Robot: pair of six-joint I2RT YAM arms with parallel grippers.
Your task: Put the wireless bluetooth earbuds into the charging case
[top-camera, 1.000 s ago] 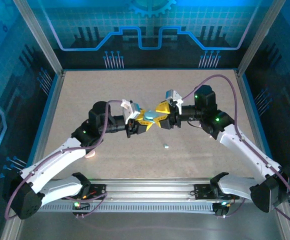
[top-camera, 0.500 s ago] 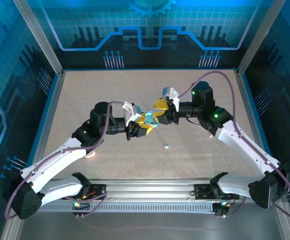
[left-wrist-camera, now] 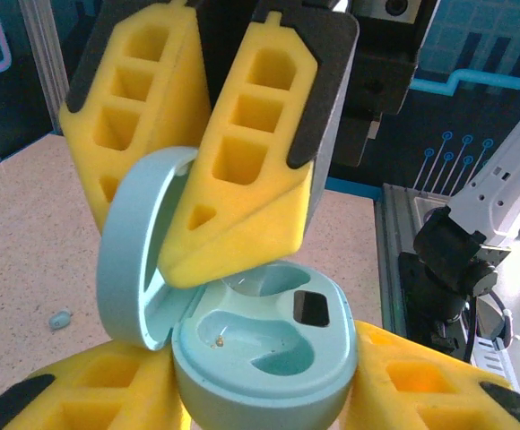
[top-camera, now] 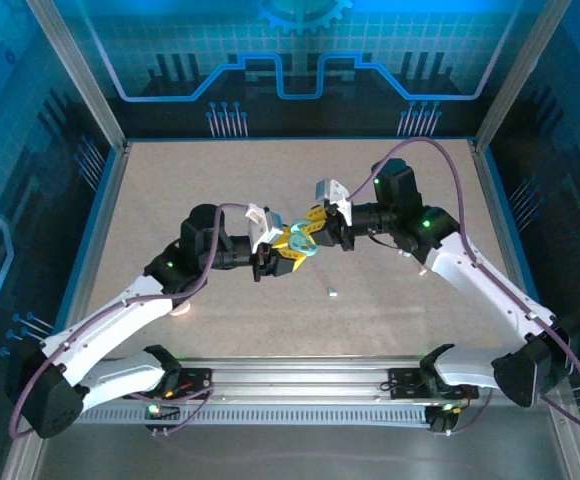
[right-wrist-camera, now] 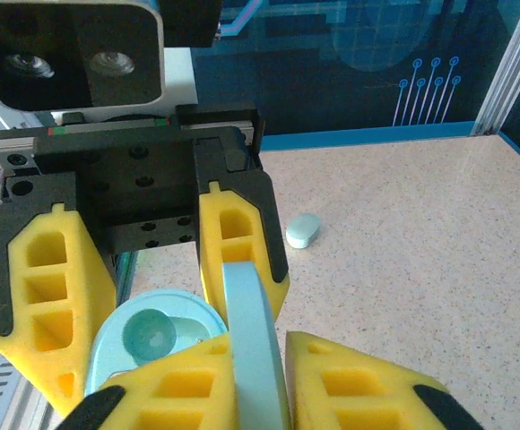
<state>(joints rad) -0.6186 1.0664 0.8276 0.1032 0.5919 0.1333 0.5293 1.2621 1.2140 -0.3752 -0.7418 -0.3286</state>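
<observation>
Two grippers on one little case, meeting over the middle of the table point(top-camera: 170, 190). We've got the left gripper point(top-camera: 286, 248) clamped on the base point(left-wrist-camera: 264, 363) of the teal charging case point(top-camera: 305, 243), a yellow foam finger on each side. From the left wrist cam we can see the two moulded wells point(left-wrist-camera: 242, 333) facing up. The right gripper point(top-camera: 315, 226) comes in from the opposite side and is closed on the lid point(left-wrist-camera: 130, 255), which stands hinged open and roughly upright. One of its fingers sits on the inside face and the other behind it. In the right wrist view we see that lid edge-on, squeezed between the two foam pads with no gap we can make out. As for the wireless bluetooth earbuds, we can spot two earbuds. One is a tiny pale piece lying on the table on the near side of the grippers, a bit toward the right arm and well apart from the case, touching neither gripper.
</observation>
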